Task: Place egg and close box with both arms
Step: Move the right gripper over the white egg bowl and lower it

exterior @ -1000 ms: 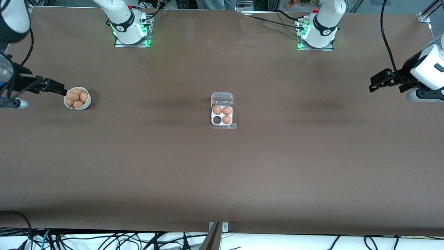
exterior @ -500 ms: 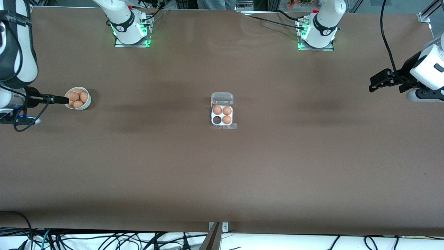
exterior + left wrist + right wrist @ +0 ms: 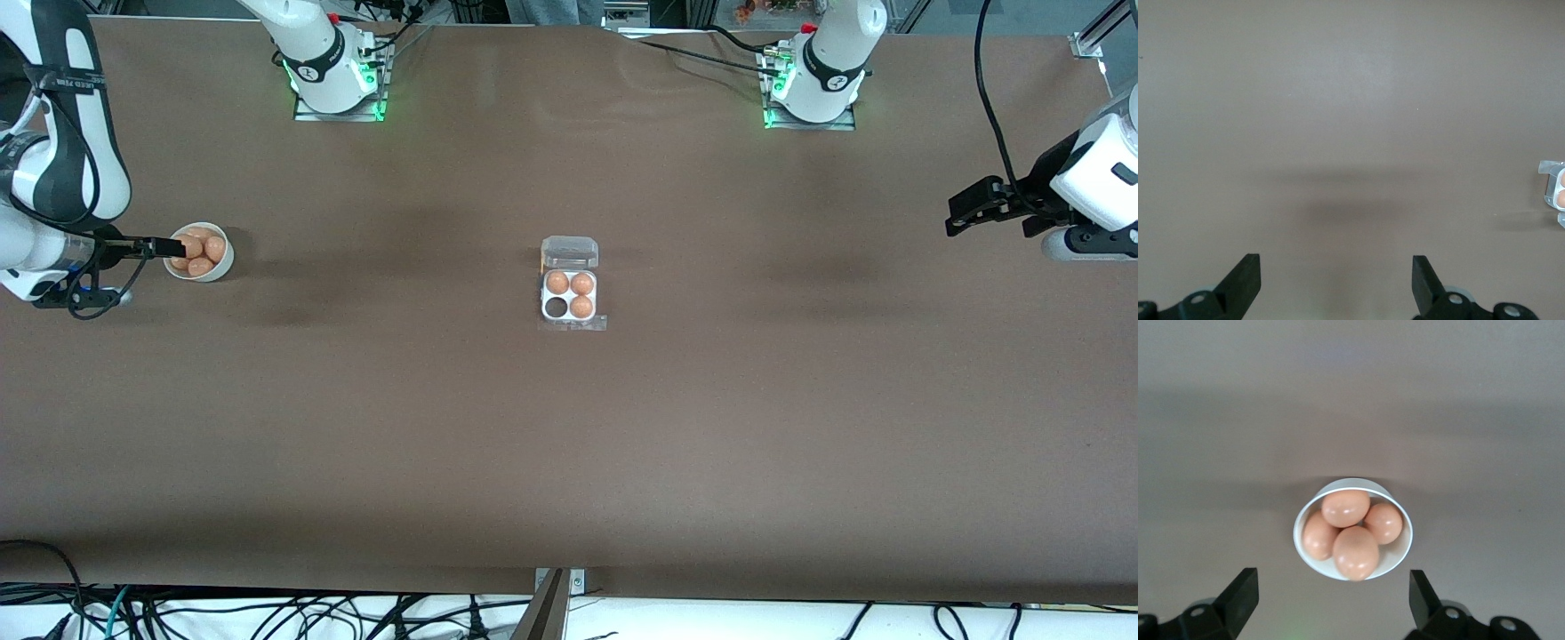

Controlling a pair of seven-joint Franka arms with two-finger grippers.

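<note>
The front view looks down from high across the counter (image 3: 569, 444), facing both arm bases and taking in its whole width. The right wrist view looks straight down, close over the bowl (image 3: 1353, 487) of eggs, which the front view shares. The left wrist view faces mostly bare counter, catching the box (image 3: 1555, 193) at its edge.

Box (image 3: 1555, 193) cut off at left wrist view edge; right gripper (image 3: 173, 248) partly covers bowl (image 3: 216, 263) eggs.
</note>
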